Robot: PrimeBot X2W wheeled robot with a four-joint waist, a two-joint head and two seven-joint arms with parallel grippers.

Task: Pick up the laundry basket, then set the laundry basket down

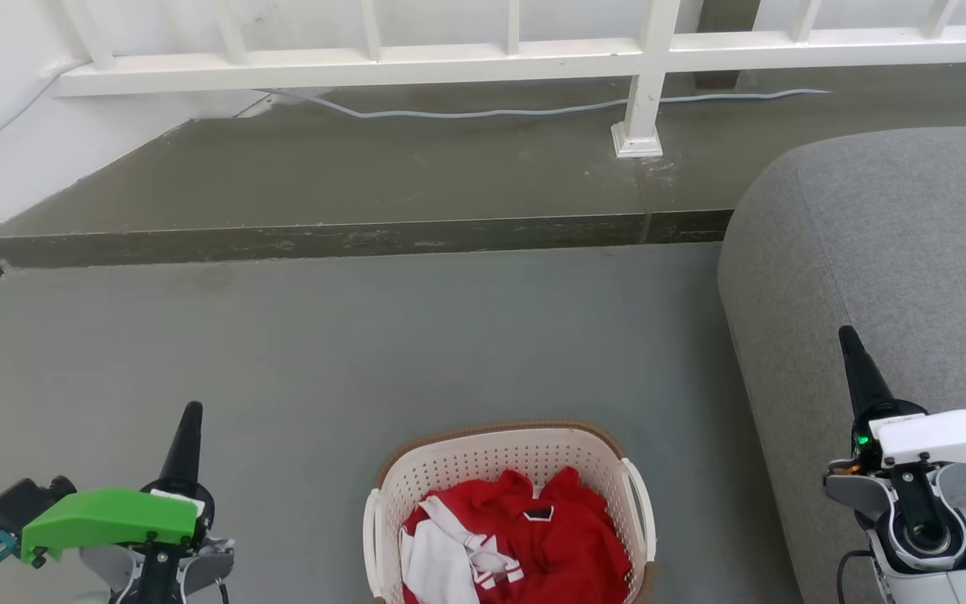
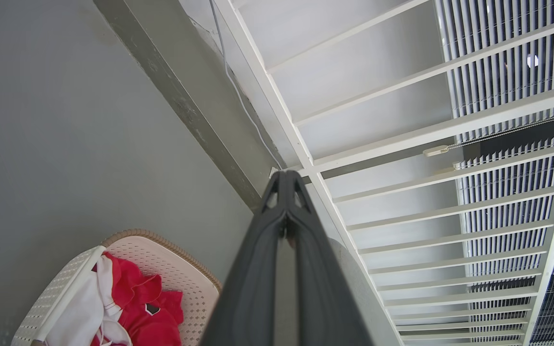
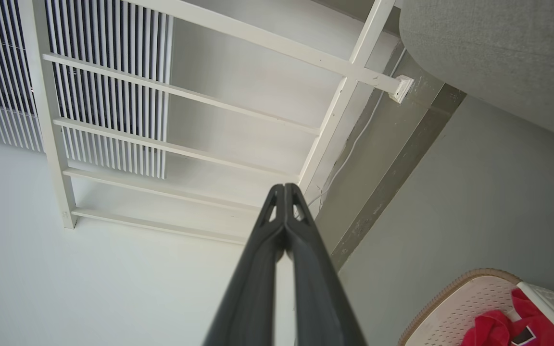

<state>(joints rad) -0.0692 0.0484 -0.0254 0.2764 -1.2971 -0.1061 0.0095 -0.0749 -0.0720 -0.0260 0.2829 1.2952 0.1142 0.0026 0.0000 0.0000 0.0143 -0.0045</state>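
laundry basket (image 1: pixel 510 470) waits on the floor between two idle tools

left tool (image 1: pixel 190 419) and right tool (image 1: pixel 850 342) pinched closed, empty; a one-sided lift could spill the red clothes (image 1: pixel 533 528).

Grey floor (image 1: pixel 366 335) with a raised step at the far side.

The laundry basket (image 1: pixel 483 457) stands directly on the floor at the near middle, holding red and white clothes (image 1: pixel 525 537). To the right, a grey upholstered seat (image 1: pixel 885 243) rests on the same floor, apart from the basket. Beyond, a darker concrete step (image 1: pixel 349 180) runs left to right; a white railing post (image 1: pixel 641 117) stands on it, and a pale cable (image 1: pixel 483 111) lies along its far edge.
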